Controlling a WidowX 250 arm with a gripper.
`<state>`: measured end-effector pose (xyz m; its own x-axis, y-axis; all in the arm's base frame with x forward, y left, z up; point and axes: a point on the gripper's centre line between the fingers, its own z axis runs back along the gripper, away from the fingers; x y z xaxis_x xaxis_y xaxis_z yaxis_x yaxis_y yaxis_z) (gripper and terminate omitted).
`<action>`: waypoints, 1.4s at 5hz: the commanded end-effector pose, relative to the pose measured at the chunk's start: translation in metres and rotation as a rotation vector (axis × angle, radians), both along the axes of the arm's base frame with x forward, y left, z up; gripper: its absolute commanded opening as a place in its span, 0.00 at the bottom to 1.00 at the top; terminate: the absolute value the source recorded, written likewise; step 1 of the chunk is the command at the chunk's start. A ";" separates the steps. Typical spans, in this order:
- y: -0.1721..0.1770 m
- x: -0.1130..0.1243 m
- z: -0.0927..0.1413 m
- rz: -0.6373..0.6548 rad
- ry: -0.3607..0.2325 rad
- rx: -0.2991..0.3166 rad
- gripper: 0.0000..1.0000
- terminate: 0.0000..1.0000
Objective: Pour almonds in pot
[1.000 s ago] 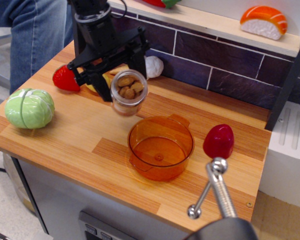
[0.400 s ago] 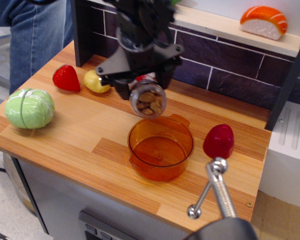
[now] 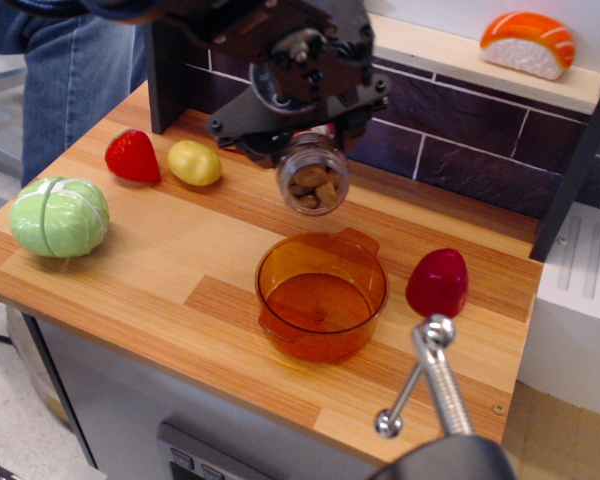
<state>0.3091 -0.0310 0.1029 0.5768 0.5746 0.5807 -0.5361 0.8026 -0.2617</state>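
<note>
Since a moment ago the gripper (image 3: 310, 150) has carried the jar (image 3: 313, 177) further right and a little higher, so it now hangs above the far rim of the pot (image 3: 322, 296), apart from it. Black jaws are clamped on the jar's upper part, with its mouth tipped toward me and the almonds (image 3: 314, 190) still inside. Only 1 pot sits on the wooden counter (image 3: 180, 250), with nothing in it. Just right of it stands a dark-red pepper (image 3: 437, 282). At the left lie a strawberry (image 3: 132, 156), a yellow lemon (image 3: 195, 163) and a green cabbage (image 3: 59, 216).
</note>
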 end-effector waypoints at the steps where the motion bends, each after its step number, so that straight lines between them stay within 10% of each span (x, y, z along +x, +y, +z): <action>1: -0.003 -0.006 0.013 -0.021 -0.144 0.074 0.00 0.00; 4: -0.011 -0.002 0.009 -0.011 -0.243 0.292 0.00 0.00; 5: -0.018 0.003 0.018 -0.039 -0.167 0.351 0.00 0.00; 7: -0.020 -0.003 0.017 -0.062 -0.301 0.373 0.00 0.00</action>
